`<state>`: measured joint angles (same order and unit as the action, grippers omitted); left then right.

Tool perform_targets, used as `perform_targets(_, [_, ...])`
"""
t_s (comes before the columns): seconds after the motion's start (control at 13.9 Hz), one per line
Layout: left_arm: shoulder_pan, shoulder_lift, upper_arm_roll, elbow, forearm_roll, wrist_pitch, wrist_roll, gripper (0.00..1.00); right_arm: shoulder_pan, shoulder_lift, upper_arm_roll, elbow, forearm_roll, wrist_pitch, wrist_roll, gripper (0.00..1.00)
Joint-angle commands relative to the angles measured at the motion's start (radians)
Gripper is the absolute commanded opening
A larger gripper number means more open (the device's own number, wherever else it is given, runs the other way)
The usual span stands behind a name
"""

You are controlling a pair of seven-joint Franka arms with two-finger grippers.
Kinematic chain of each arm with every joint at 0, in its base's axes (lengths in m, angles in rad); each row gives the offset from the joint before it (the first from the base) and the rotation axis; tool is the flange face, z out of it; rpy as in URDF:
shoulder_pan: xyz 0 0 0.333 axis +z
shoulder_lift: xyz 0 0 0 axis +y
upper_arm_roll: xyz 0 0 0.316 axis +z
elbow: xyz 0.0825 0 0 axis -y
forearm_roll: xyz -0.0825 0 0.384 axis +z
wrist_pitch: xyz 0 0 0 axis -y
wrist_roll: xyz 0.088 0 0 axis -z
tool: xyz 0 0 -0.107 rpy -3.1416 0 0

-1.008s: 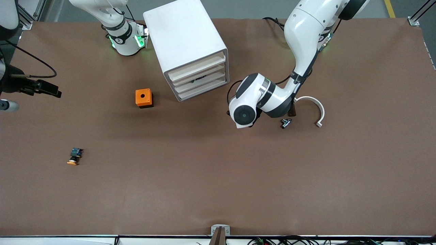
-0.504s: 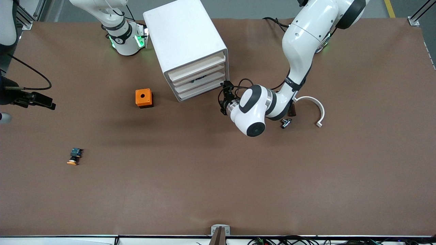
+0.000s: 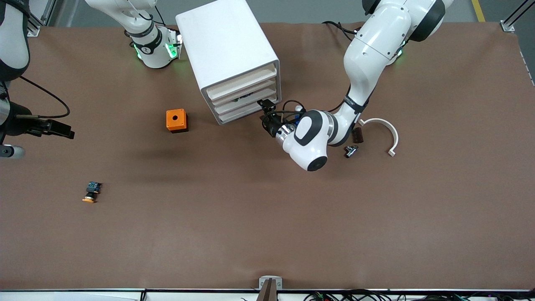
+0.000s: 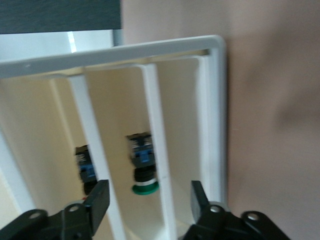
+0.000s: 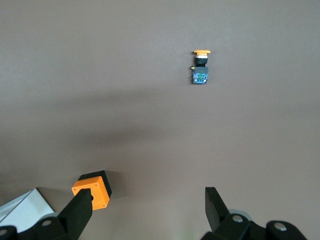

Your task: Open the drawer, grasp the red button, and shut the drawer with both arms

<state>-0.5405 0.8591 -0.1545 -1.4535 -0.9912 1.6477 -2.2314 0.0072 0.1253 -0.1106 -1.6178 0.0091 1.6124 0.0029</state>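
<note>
- Drawer (image 3: 244, 101) fronts sit flush in the cabinet (image 3: 228, 54); I see none pulled out yet.
- Left gripper (image 3: 267, 113) has swung in front of the lower drawers over the last second, fingers (image 4: 97, 200) spread, holding nothing.
- Button: red cap not discernible; a green-capped one (image 4: 142, 167) shows inside.
- Right gripper (image 3: 62, 129) waits, open and empty, over the right arm's end of the table.

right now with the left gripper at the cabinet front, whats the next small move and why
Probably ease the left gripper forward onto a drawer front and close on it to pull. Its fingers are open and aimed at the cabinet, whose drawers all sit pushed in. Buttons show inside through the front, a green-capped one clearly. The right gripper waits at the right arm's end of the table.
</note>
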Motion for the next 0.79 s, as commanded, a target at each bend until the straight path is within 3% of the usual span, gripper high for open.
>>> perform_targets(0.0, [0.001,0.026,0.0,0.019,-0.07,-0.063,-0.017,0.68,0.028,0.0,0.005,0.016,-0.012,-0.026,0.078,1.0])
perform_targets(0.72, [-0.044,0.058,-0.011,0.019,-0.118,-0.14,-0.031,0.57,0.086,-0.007,0.006,0.007,-0.004,-0.042,0.308,1.0])
